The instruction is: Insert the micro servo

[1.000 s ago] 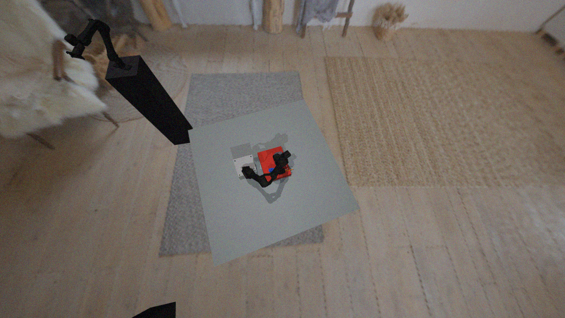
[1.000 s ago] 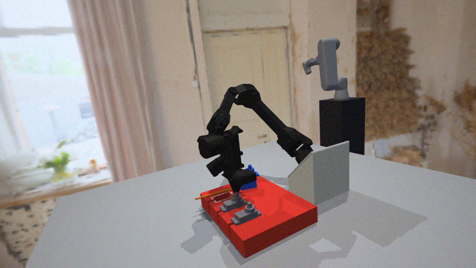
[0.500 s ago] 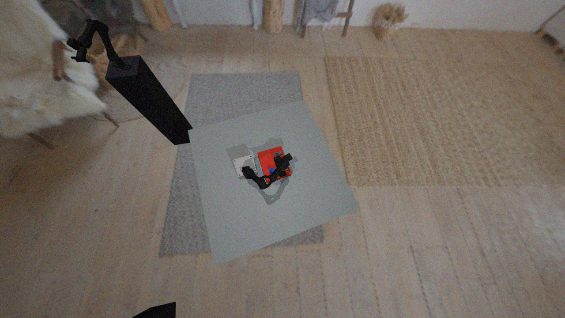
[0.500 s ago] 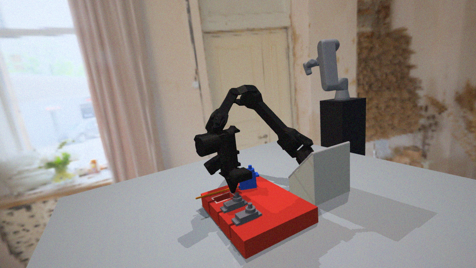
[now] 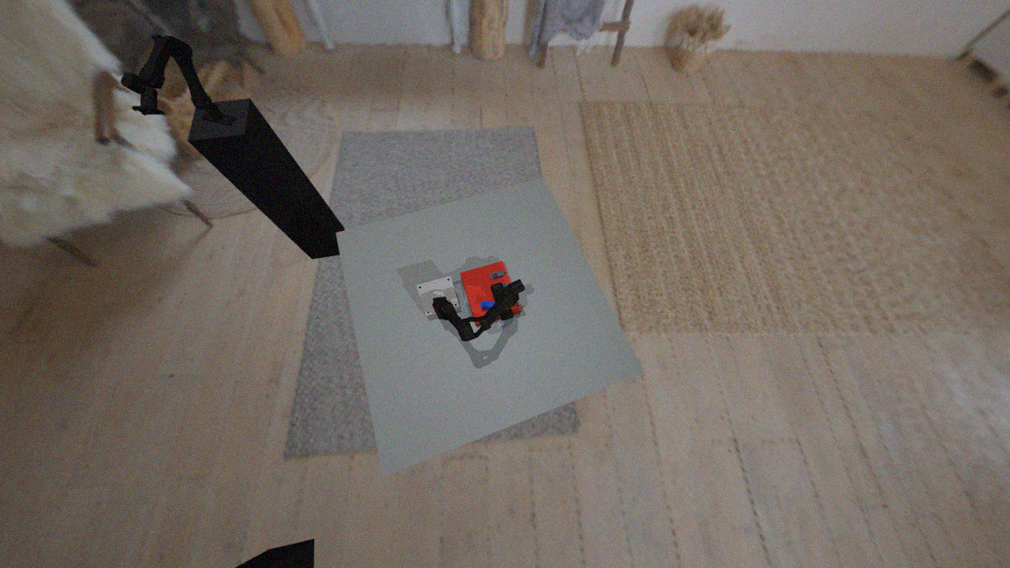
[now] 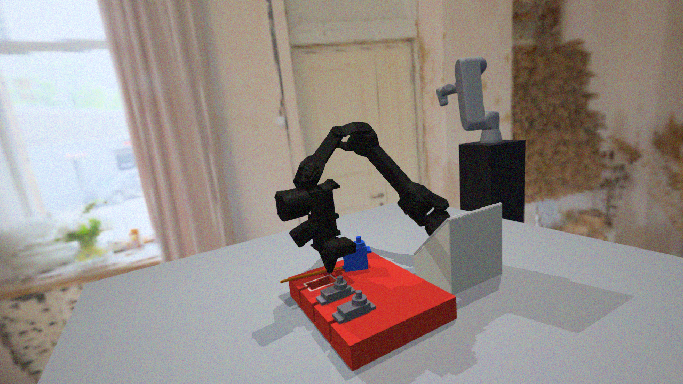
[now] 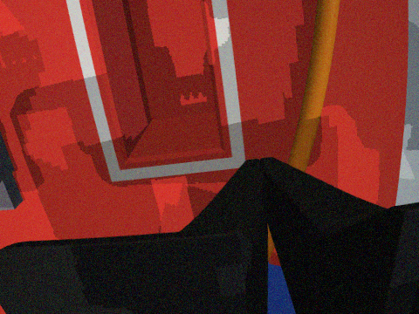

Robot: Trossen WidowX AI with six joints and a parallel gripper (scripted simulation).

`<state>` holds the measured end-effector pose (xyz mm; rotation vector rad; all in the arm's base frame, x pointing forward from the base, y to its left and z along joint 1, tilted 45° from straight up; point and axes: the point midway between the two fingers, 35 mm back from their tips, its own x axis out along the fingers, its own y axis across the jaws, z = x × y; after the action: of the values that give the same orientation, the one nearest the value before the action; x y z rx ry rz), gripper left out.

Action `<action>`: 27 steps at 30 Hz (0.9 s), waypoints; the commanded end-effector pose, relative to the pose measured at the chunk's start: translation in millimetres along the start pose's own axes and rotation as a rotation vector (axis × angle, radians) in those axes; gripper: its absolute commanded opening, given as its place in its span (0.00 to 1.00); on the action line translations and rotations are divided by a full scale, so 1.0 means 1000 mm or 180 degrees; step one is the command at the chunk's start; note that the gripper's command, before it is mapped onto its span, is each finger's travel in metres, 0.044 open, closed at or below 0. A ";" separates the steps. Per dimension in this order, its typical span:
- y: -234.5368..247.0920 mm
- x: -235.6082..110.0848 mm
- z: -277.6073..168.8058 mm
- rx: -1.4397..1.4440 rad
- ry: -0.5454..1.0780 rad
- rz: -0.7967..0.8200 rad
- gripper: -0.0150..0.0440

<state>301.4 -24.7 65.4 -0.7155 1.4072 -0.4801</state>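
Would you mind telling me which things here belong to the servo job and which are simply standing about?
Belongs to the job:
blue micro servo
orange cable
white-outlined pocket
red deck
gripper, shut

Standing about:
nearer grey servo and farther grey servo, both already seated
grey wedge panel
grey arm on a black pedestal

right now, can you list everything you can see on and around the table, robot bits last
deck: one, red, on the table
marked pocket: one, white-outlined, unfilled, at the deck's edge
micro servo: one, blue, standing on the deck beside the gripper, not in the pocket
cable: one, orange, beside the pocket
mounted servos: two, grey, seated in the deck
wedge block: one, light grey, behind the deck
table: one, grey
pedestal: one, black, carrying a grey arm
arm: one, black
gripper: one, black, shut, holding nothing
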 end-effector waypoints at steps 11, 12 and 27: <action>-0.024 -0.001 -0.003 -0.0008 -0.0001 -0.0025 0.25; -0.024 -0.001 -0.003 -0.0008 -0.0001 -0.0025 0.25; -0.023 -0.043 -0.003 -0.0009 0.0001 -0.0020 0.25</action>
<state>298.3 -15.7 106.6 -0.7285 1.4038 -0.4791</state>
